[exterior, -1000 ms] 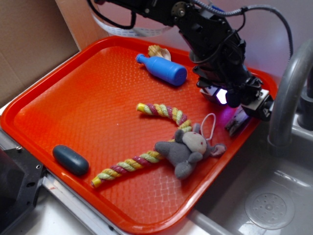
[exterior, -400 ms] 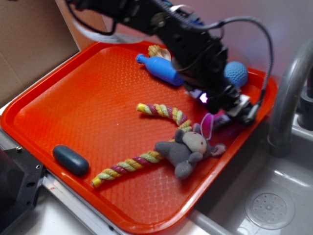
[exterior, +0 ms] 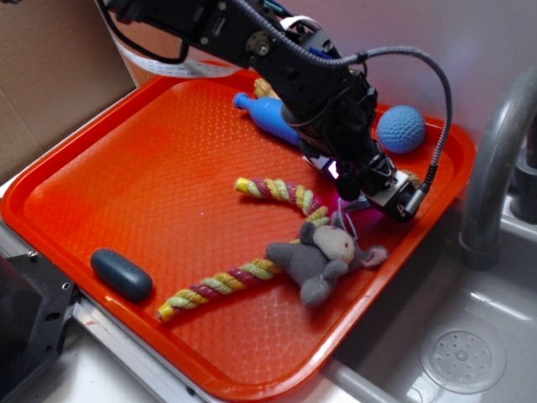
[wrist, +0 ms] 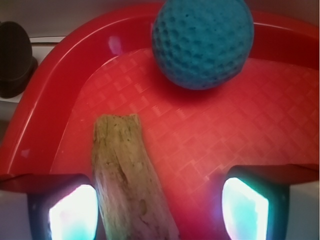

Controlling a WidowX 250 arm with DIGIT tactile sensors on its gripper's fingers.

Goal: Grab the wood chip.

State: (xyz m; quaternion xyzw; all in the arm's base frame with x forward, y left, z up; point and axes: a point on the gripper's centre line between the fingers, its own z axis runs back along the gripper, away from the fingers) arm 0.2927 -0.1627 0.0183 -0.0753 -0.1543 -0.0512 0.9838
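Observation:
The wood chip [wrist: 127,175] is a rough grey-brown stick lying on the red tray [wrist: 60,100] near its corner. In the wrist view it lies between my gripper's [wrist: 159,210] two lit fingers, close beside the left finger [wrist: 72,212] and well apart from the right one [wrist: 245,210]. The jaws stand open around it. In the exterior view my gripper [exterior: 369,191] is low over the tray's right side, between the blue ball [exterior: 401,128] and the plush mouse [exterior: 323,256], and it hides the chip.
The blue ball [wrist: 201,42] sits just beyond the chip. On the tray [exterior: 126,168] lie a blue bottle [exterior: 268,116], a seashell [exterior: 265,86], a striped rope toy [exterior: 277,191] and a dark oval object [exterior: 121,274]. A faucet [exterior: 491,159] and sink stand to the right.
The arm has shifted a little left, still low over the tray's right side. The blue ball has come into view behind it.

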